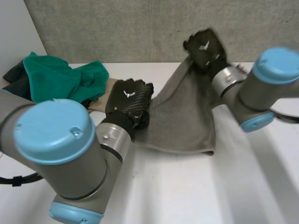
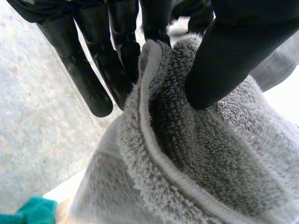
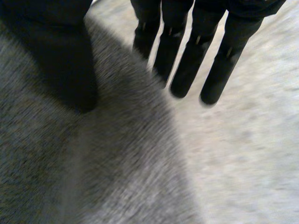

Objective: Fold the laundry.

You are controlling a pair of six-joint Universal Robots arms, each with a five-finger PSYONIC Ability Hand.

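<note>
A grey towel (image 1: 187,112) hangs between my two hands, its lower edge resting on the white table (image 1: 187,196). My left hand (image 1: 128,100) holds the towel's left corner a little above the table. In the left wrist view, the left hand (image 2: 233,51) has its thumb pressing the hemmed edge of the towel (image 2: 196,154) against its fingers (image 2: 93,79). My right hand (image 1: 205,46) is raised higher at the back with the far right corner running up into it. In the right wrist view, the thumb of that hand (image 3: 65,56) lies on the towel (image 3: 70,163) and its straight fingers (image 3: 187,60) reach past the edge.
A heap of green cloth (image 1: 60,77) lies at the table's back left, with a dark garment (image 1: 14,79) beside it and a beige piece (image 1: 100,100) under its near side. A grey wall (image 1: 140,28) stands behind the table.
</note>
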